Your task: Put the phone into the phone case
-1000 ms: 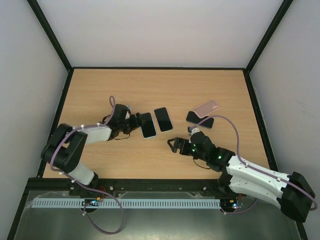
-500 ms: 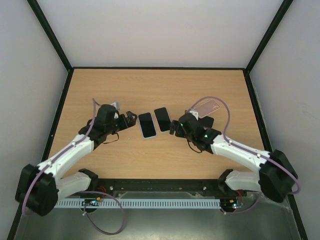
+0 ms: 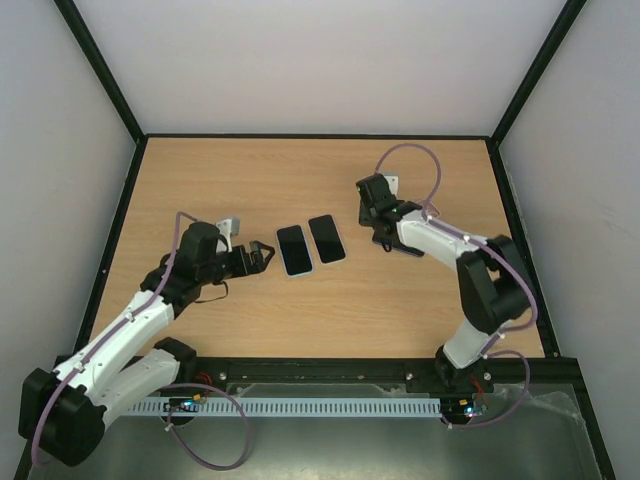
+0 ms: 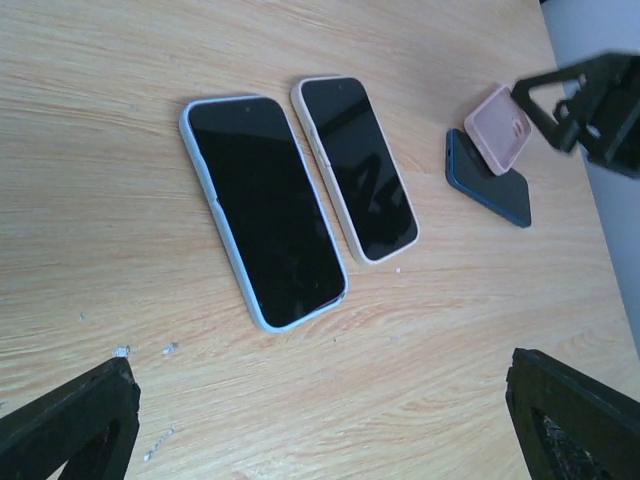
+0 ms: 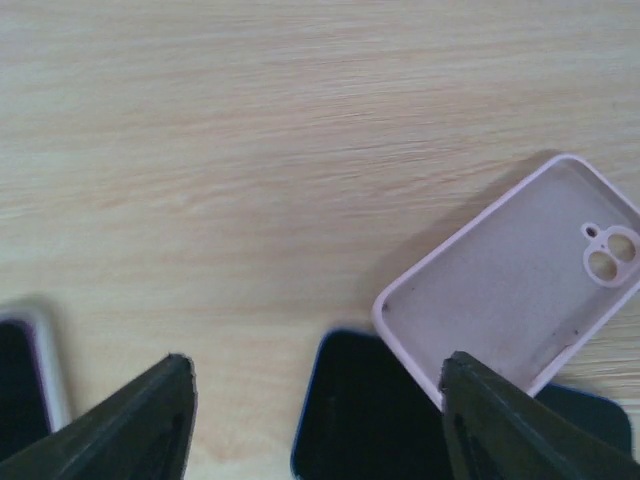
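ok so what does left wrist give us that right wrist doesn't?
Left wrist only: the blue-cased phone whole, side by side with the pale-cased phone, and the right pincer by the pink case. Right wrist only: the case's inside close up, its camera cutout clear. Both: the pink case lying partly on the dark phone, and the table. Right wrist also catches a pale phone edge at its left, likely the pale-cased phone.
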Motion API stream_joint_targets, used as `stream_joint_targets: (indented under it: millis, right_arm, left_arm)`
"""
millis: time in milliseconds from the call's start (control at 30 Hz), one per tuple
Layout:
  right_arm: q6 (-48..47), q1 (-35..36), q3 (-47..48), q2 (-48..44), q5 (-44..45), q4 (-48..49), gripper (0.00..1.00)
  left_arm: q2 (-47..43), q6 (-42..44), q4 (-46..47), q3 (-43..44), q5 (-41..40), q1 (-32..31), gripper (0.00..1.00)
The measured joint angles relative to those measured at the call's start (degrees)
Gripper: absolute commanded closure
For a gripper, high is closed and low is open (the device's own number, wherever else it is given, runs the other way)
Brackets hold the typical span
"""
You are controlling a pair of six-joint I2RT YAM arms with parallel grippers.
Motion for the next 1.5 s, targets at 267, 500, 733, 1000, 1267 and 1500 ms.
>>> stream_joint_targets:
  millis: [267, 500, 733, 1000, 1267, 1500]
  right_arm:
    - [-7.19, -5.03, 12.96, 17.05, 4.11, -5.95, 0.64]
    - [-6.84, -6.60, 13.22, 18.01, 4.26, -8.31, 0.72]
    - [2.99, -8.15, 14.78, 21.81, 5.46, -9.49, 0.75]
    - [13.57, -9.11, 15.23, 23.85, 6.19, -8.76, 0.71]
    - [19.28, -9.11, 15.17, 23.41, 6.69, -7.41, 0.73]
    - [23.26, -9.11, 14.27, 20.79, 8.07, -5.79, 0.73]
  left_arm:
    - [0.98, 2.10, 0.35, -0.46, 4.17, 0.00, 0.01]
    - [3.50, 2.64, 0.76, -0.46, 5.66, 0.00, 0.01]
    - [2.89, 2.54, 1.73, -1.14, 5.95, 0.00, 0.01]
    - [2.40, 2.19, 1.99, -1.55, 5.31, 0.00, 0.01]
    - [1.07, 1.09, 1.99, -1.55, 5.03, 0.00, 0.01]
    - [0.42, 0.83, 2.01, -1.57, 5.05, 0.00, 0.01]
